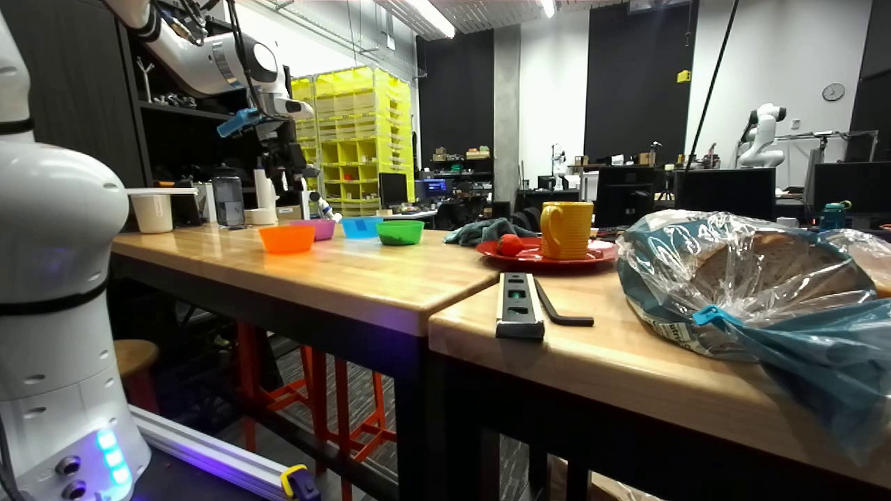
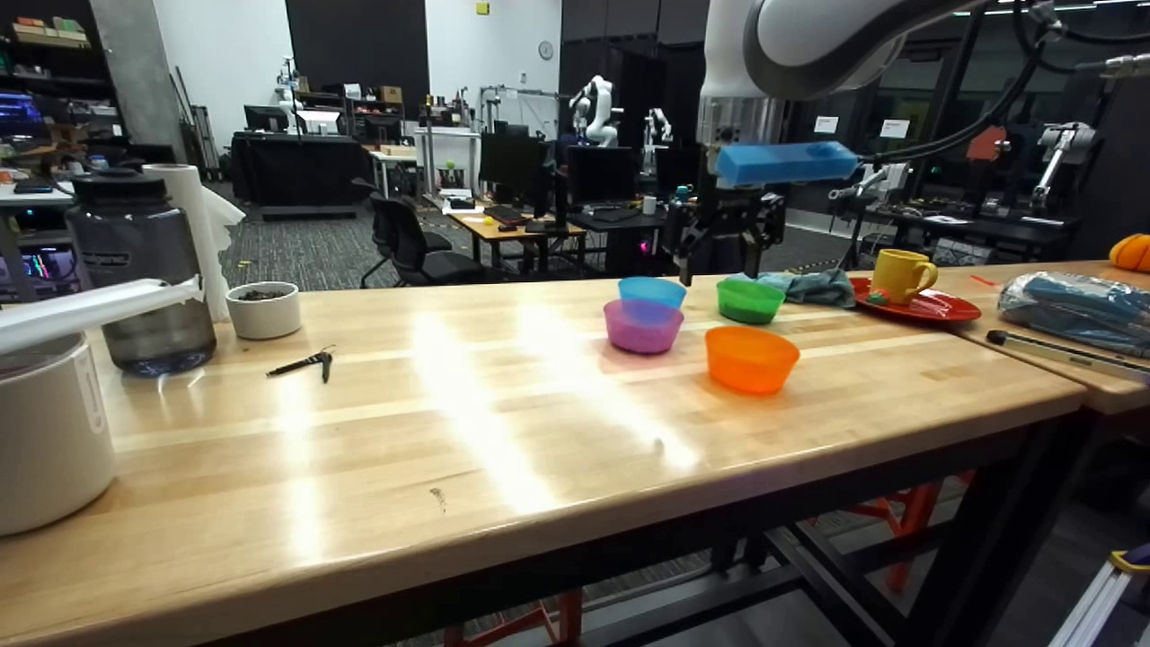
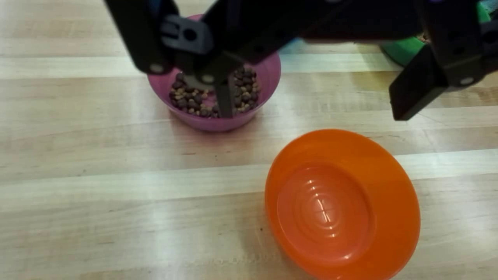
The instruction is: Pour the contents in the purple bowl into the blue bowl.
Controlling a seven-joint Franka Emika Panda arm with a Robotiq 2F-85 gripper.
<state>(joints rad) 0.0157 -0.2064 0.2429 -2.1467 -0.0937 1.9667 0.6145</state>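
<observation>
Hovering above tabletop (image 2: pixel 377 458): gripper (image 3: pixel 314 112), jaws spread | purple bowl (image 3: pixel 216 124): on tabletop, dark and tan bits (image 3: pixel 246 92) inside | clock from purple bowl in an exterior view: blue bowl (image 2: pixel 653 290) at 12, just behind; green bowl (image 2: pixel 750 305) between 2 and 3; orange bowl (image 2: pixel 753 364) between 3 and 4

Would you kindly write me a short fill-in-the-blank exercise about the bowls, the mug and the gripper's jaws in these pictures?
1. The jaws of the gripper are not shut but ____.
2. The yellow mug stands on a plate coloured ____.
3. In the wrist view, the orange bowl holds ____.
4. In an exterior view, the blue bowl stands ____ away than the purple bowl.
Missing words: open; red; nothing; farther.
</observation>
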